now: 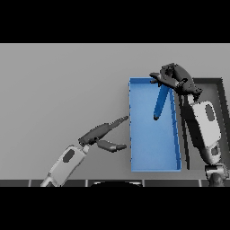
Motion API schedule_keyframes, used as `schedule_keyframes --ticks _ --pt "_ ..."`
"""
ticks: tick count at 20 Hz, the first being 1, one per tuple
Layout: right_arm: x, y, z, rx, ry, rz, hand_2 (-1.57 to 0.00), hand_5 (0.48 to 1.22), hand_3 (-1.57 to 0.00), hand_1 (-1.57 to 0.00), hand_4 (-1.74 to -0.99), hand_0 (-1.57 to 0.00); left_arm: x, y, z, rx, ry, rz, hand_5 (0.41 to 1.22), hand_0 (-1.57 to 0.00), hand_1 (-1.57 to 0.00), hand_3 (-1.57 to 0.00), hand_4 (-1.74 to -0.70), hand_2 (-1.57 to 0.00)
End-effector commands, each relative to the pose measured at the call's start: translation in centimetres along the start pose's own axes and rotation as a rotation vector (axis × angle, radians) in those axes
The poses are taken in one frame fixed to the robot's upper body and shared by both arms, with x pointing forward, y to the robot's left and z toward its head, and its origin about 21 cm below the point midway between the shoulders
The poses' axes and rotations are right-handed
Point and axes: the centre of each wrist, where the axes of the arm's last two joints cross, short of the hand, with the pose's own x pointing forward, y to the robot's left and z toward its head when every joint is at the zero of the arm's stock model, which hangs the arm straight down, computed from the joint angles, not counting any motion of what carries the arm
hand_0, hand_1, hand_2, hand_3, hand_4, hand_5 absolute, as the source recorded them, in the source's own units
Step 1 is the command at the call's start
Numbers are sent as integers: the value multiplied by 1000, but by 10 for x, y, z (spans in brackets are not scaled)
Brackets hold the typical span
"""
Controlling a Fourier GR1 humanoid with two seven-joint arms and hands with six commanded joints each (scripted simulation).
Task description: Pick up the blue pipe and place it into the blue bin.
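Presently, the scene reads as follows.

Table: the grey table (58,90) fills the head view, bare across its whole 9 o'clock half.

Blue bin: the blue bin (155,169) is a long, shallow rectangular tray lying slightly right of centre, its long sides running from 12 to 6 o'clock. Its floor is plain blue inside a low rim.

Dark tray: a dark tray (221,96) with a black rim sits just beside the bin at its 3 o'clock side, largely covered by the right arm.

Blue pipe: the blue pipe (159,104) hangs over the bin's 12 o'clock end, tilted, its upper end in the right robot hand and its lower end pointing toward 6 o'clock above the bin floor. Whether the lower tip touches the floor cannot be told.

Right robot hand: the right robot hand (173,77) is at the bin's far corner, toward 1 o'clock from the bin's middle, with fingers curled round the pipe's top end. Its white and grey arm runs down the bin's 3 o'clock edge.

Left robot hand: the left robot hand (104,134) hovers over the table at the bin's 9 o'clock side, fingers straight and spread from the thumb, holding nothing; one fingertip reaches near the bin's wall.
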Motion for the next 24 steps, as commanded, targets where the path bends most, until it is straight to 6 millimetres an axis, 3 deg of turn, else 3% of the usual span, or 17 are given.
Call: schedule_keyframes --ticks 1,2,4,6,7,8,9,11,13,16,20,24 --pt "-9 -3 5 -15 41 5 -1571 1120 -1571 -1571 -1741 -1571 -1 0 4 -3 -17 -3 464 1 1 1 -883 1" --pt "-19 -4 5 -19 78 9 -1571 1122 -1571 -1571 -1741 -1571 -1 0 4 0 -12 -6 463 1 1 1 -881 1" --pt "-34 -6 6 -26 126 22 -1571 1124 -1571 -1571 -1655 -1571 1 0 5 3 -20 -3 464 1 1 1 -882 1" --pt "-35 -6 6 -10 129 64 -1571 1114 -1571 -1571 -1591 -1571 1 0 5 3 -20 -3 460 1 1 1 -884 1" --pt "-53 -9 3 -28 202 68 -1571 1110 -1330 -1571 -1599 -1571 0 -3 4 3 -12 -3 457 1 1 1 -885 1" --pt "-73 -12 1 -57 284 39 -1393 1133 -1122 -1459 -1547 -1563 1 -2 2 5 -1 -5 455 1 1 1 -886 1" --pt "-82 -14 -2 -81 340 6 -1114 1150 -897 -1167 -1503 -1306 0 -1 3 4 -1 -3 453 1 1 1 -886 1" --pt "-91 -15 -4 -116 440 -17 -712 1176 -574 -746 -1392 -836 0 1 3 4 -3 -7 453 1 1 1 -885 1" --pt "-94 -11 -7 -75 521 21 -456 1141 -367 -477 -1285 -534 2 0 4 7 5 -4 453 1 1 1 -888 1" --pt "-93 -5 -3 -47 572 186 -233 975 -187 -244 -1179 -273 2 -3 3 4 0 3 454 1 1 1 -893 1" --pt "-108 -5 -4 -43 572 323 -95 821 -76 -99 -1125 -111 1 -3 3 -2 -10 2 450 1 1 1 -899 1" --pt "-109 -6 -9 -67 573 350 -38 717 -31 -40 -1124 -45 3 -3 1 8 1 7 458 1 1 1 -912 1"
